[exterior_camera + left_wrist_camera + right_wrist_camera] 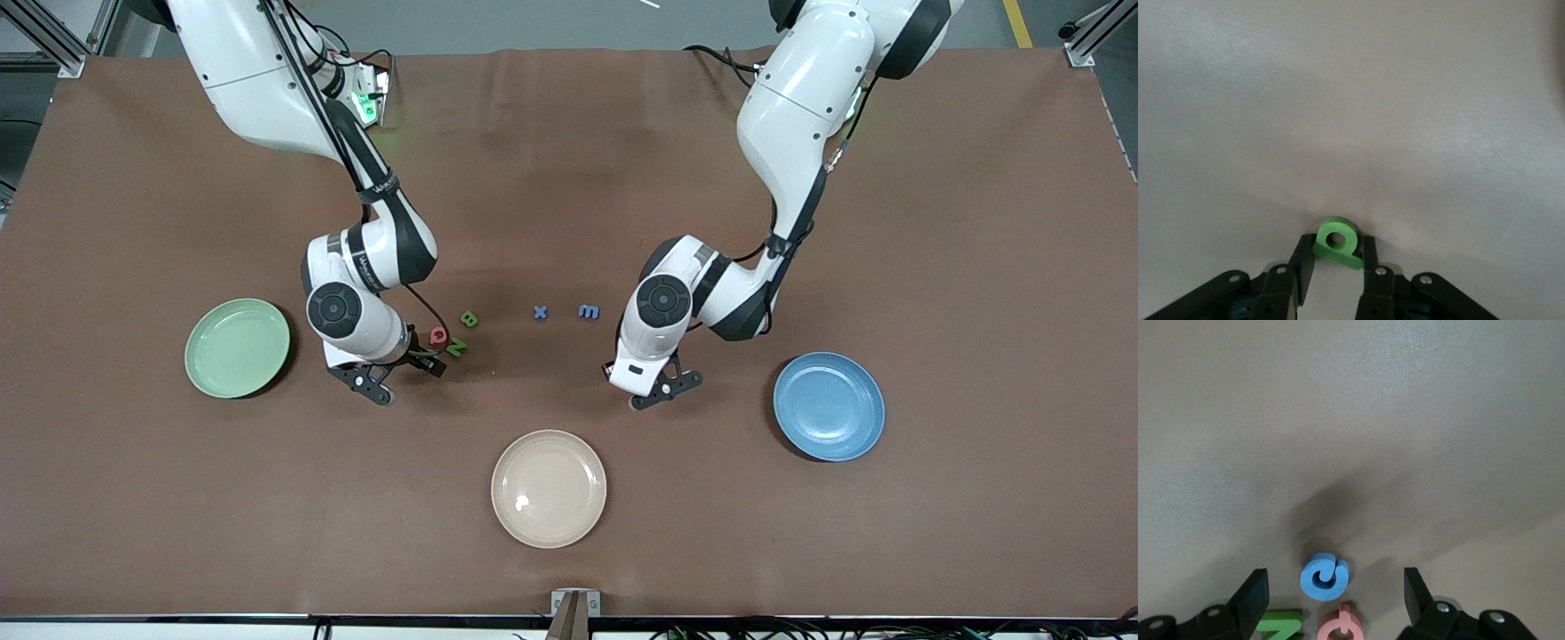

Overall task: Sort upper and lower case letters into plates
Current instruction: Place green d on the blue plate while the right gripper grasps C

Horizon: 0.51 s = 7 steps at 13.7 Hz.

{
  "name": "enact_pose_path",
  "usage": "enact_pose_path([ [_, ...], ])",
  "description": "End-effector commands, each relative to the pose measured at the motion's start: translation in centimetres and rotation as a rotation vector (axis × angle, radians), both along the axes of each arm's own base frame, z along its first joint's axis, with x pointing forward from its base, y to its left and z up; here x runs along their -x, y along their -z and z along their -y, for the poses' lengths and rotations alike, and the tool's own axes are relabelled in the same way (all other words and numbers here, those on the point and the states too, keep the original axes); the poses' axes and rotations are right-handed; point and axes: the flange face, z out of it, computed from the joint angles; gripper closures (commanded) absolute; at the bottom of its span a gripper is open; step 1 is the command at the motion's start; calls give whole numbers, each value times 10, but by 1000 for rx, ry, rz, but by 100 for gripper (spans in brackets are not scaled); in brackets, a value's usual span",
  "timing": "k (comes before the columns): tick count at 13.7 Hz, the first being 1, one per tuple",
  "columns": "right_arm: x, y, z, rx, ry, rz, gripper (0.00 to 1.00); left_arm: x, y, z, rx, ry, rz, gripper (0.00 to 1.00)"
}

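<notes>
Letters in the middle of the table, three plates still bare.

The green p (1336, 242) sits pinched between the left gripper's (662, 388) fingers, low over the cloth at 9 o'clock of the blue plate (829, 406). The right gripper (1335, 593) stands wide around the blue G (1324, 577), with the red Q (437, 335) and green N (455, 348) touching, the green B (468, 318) just beside, at 3 o'clock of the mint plate (237, 347). Blue x (540, 312) and m (589, 311) lie between the arms; the beige plate (548, 488) sits at 6 o'clock of them.

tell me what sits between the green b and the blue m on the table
The blue x lies alone between the green B and the blue m, apart from both, with bare brown tablecloth around it. The front view shows this.
</notes>
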Motion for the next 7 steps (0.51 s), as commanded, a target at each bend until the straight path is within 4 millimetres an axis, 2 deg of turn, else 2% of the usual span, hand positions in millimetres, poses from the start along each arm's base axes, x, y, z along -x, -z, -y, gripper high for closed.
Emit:
enact_pose_path([
  [1, 2, 6, -8, -9, 15, 10, 20, -27, -49, -38, -45, -54, 10, 100],
  [2, 2, 7, -8, -9, 15, 9, 22, -37, -70, -56, -47, -68, 16, 100],
  [4, 4, 11, -11, -6, 9, 5, 28, -67, -104, -125, -49, -63, 12, 100],
  [5, 4, 13, -11, -5, 9, 4, 29, -75, -107, -166, -57, -37, -8, 100],
  [7, 5, 14, -12, -4, 8, 2, 34, -86, -103, -233, -60, -52, -28, 100],
])
